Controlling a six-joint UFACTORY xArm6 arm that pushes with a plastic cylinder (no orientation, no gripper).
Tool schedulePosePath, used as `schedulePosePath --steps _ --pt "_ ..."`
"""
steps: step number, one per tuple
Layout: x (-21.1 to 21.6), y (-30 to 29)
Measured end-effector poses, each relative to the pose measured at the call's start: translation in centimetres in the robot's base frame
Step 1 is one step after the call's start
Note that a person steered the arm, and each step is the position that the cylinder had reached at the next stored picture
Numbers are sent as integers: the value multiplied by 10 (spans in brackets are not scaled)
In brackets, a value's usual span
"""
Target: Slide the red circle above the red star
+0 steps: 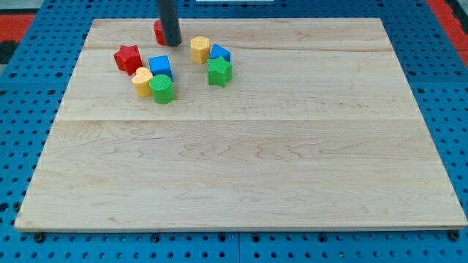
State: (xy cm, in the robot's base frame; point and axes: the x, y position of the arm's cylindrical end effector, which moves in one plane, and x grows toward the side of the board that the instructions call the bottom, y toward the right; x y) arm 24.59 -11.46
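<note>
The red circle [158, 31] lies near the board's top edge, mostly hidden behind my rod. My tip [172, 44] rests on the board at the circle's right side, touching or nearly touching it. The red star [128, 58] lies below and to the left of the circle, a short gap apart.
A blue block [159, 66], a yellow block [142, 81] and a green circle [163, 89] cluster right of the red star. A yellow block [200, 49], a blue block [220, 53] and a green star [219, 71] sit further right. The wooden board [241, 168] lies on blue pegboard.
</note>
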Motion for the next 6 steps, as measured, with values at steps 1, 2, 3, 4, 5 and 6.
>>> schedulePosePath --steps 1,2,3,4,5,6 --pt "-8 -18" --pt "-16 26" --pt "-46 25" --pt "-53 -33" --pt "-52 -76" --pt "-46 -76"
